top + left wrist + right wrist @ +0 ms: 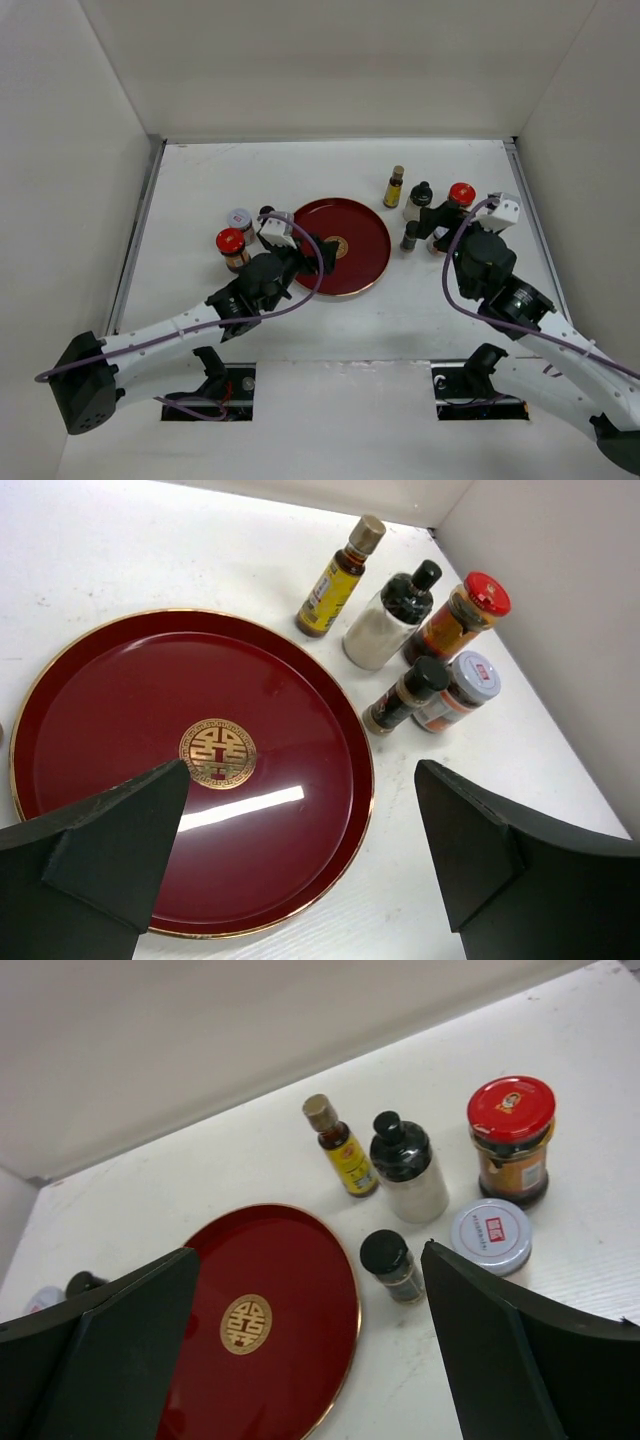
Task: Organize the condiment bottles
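Five condiment bottles stand right of the tray: a slim amber gold-capped bottle (pixel 394 187) (pixel 340 575) (pixel 340 1146), a white bottle with a black cap (pixel 418 200) (pixel 390 620) (pixel 408 1168), a red-lidded brown jar (pixel 460 195) (pixel 465 615) (pixel 512 1136), a small dark black-capped bottle (pixel 409 236) (pixel 405 695) (pixel 390 1264) and a white-lidded jar (pixel 460 690) (pixel 490 1237). Left of the tray stand a red-lidded jar (pixel 231 247), a silver-lidded jar (pixel 239 220) and a small black-capped bottle (pixel 266 212). My left gripper (pixel 325 250) (pixel 302 810) is open and empty over the tray. My right gripper (pixel 437 220) (pixel 310 1260) is open and empty above the right group.
The round dark red tray (pixel 350 275) (pixel 120 710) (pixel 290 1260) with a gold emblem lies mid-table with nothing on it. White walls enclose the table on the left, back and right. The right group stands close to the right wall.
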